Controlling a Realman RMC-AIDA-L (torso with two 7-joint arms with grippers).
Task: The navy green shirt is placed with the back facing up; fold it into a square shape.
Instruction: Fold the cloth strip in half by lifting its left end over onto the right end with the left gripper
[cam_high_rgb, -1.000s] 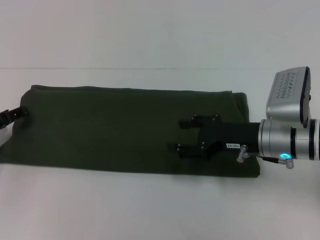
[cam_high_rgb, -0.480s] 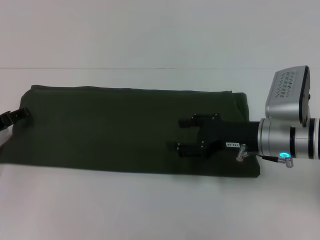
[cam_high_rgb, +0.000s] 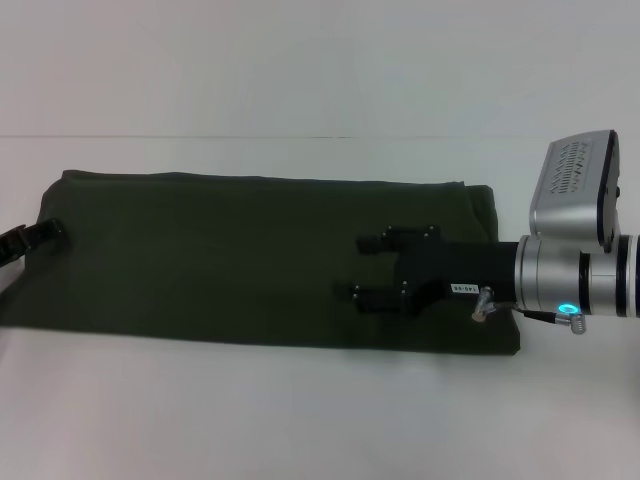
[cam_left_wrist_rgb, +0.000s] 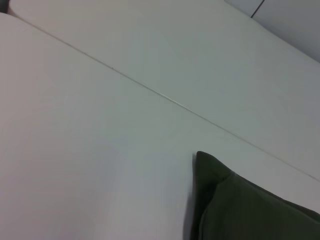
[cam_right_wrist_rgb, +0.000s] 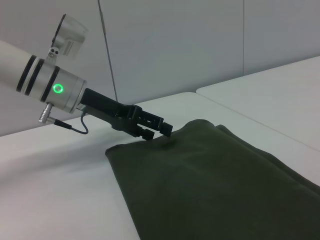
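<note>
Surface: plain white tabletop (cam_high_rgb: 300, 420) with a thin seam line running across it further back, pale wall behind.

Left gripper: the black left gripper (cam_high_rgb: 40, 236) pokes in at the far left edge of the head view, right at the left end of the cloth. Right wrist view shows it (cam_right_wrist_rgb: 155, 129) low at that end with its fingers wide apart, touching the fabric. It's not pinching the cloth.

Shirt: the dark olive-green soft knit shirt (cam_high_rgb: 250, 260) lies flat in the middle of the table, folded into a long wide band running left to right, plain side up. Left wrist view only catches one layered corner of it (cam_left_wrist_rgb: 240, 205) on the white top.

Right gripper: the black right gripper (cam_high_rgb: 372, 270) on its silver wrist reaches in from the right, over the right half of the shirt, fingers spread apart and pointing left, nothing between them.
</note>
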